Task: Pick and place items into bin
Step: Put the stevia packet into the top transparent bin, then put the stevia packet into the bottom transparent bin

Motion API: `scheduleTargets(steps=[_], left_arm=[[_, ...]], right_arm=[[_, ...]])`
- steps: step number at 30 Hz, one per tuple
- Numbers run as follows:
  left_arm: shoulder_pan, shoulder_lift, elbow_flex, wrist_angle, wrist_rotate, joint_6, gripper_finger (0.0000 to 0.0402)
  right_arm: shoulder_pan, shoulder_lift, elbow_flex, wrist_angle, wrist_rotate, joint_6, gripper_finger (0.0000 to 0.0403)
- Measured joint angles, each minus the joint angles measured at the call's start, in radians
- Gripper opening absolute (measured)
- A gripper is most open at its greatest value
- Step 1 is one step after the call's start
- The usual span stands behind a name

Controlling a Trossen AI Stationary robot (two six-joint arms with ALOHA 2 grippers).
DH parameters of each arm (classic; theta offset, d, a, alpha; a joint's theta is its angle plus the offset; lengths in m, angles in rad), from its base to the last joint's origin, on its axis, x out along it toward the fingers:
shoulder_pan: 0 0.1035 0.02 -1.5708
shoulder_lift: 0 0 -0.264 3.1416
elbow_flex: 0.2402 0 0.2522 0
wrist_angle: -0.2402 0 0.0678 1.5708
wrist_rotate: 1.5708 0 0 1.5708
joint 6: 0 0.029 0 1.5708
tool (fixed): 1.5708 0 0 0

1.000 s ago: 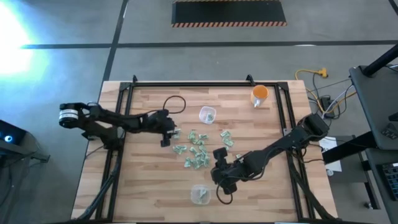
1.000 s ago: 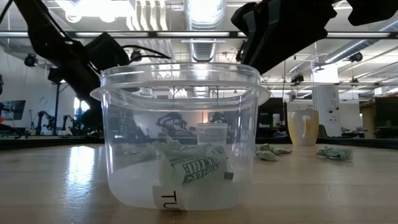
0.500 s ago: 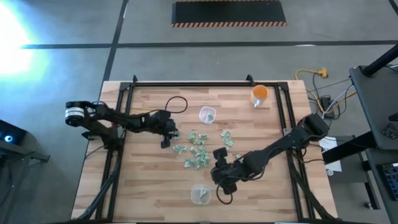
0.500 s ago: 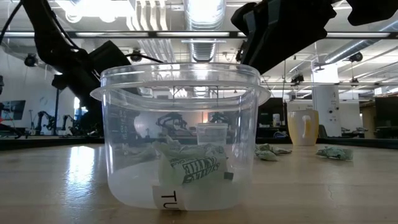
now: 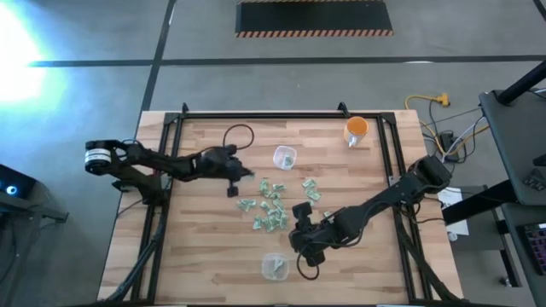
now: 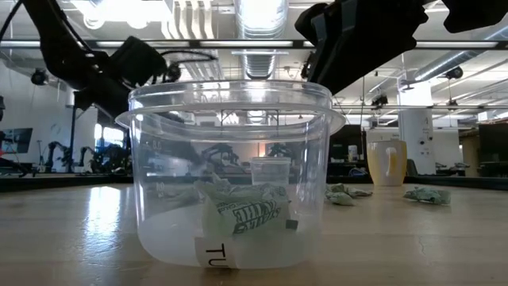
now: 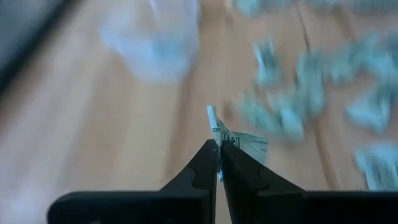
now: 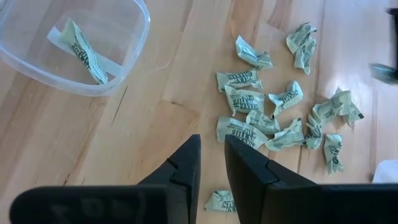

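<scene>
Several crinkly green-and-white items [image 5: 275, 207] lie scattered mid-table; the right wrist view shows them too [image 8: 273, 118]. My left gripper [image 5: 246, 176] is at the pile's left edge, shut on one item [image 7: 239, 140]. My right gripper [image 5: 296, 241] hovers between the pile and the near clear bin [image 5: 274, 266]. Its fingers [image 8: 193, 155] stand slightly apart with nothing between them. That bin [image 8: 74, 43] has one item lying on its floor [image 6: 246, 214]. A second clear bin [image 5: 284, 157] stands beyond the pile. My left gripper pinches the item's near edge [image 7: 219, 138] between its two fingertips. The fingers slant down from the table's left side. The crinkled item juts out past the fingertips and looks clear of the tabletop.
An orange cup [image 5: 356, 130] stands at the far right of the table and shows in the low view [image 6: 386, 163] too. A black cable loops in the air from the left gripper. Bare wood lies on the table's near left.
My left gripper has taken hold of an item at the pile's left edge. Its hand has tipped and risen a little, shifting slightly toward the far edge. My right gripper has kept still.
</scene>
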Motion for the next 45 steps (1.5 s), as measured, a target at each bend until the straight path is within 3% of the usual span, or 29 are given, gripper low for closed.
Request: scheduleTargets(steps=[6,14,24,32,45], left_arm=[[0.001,0.008,0.044,0.169,0.011,0.070,0.0001],[0.007,0.134,0.214,0.180,0.049,0.119,0.0000],[0.053,0.342,0.513,-0.106,0.080,0.111,0.0000],[0.065,0.341,0.576,-0.208,0.075,0.074,0.0001],[0.098,0.333,0.572,-0.236,0.061,0.066,0.0122]], right_arm=[[0.000,0.000,0.000,0.001,0.015,0.024,0.0059],[0.000,0.000,0.000,0.006,0.016,0.032,0.0059],[0.001,0.000,0.000,0.006,0.018,0.032,0.0058],[0.007,0.000,0.000,-0.002,0.018,0.037,0.0059],[0.006,0.000,0.000,0.000,0.017,0.039,0.0059]])
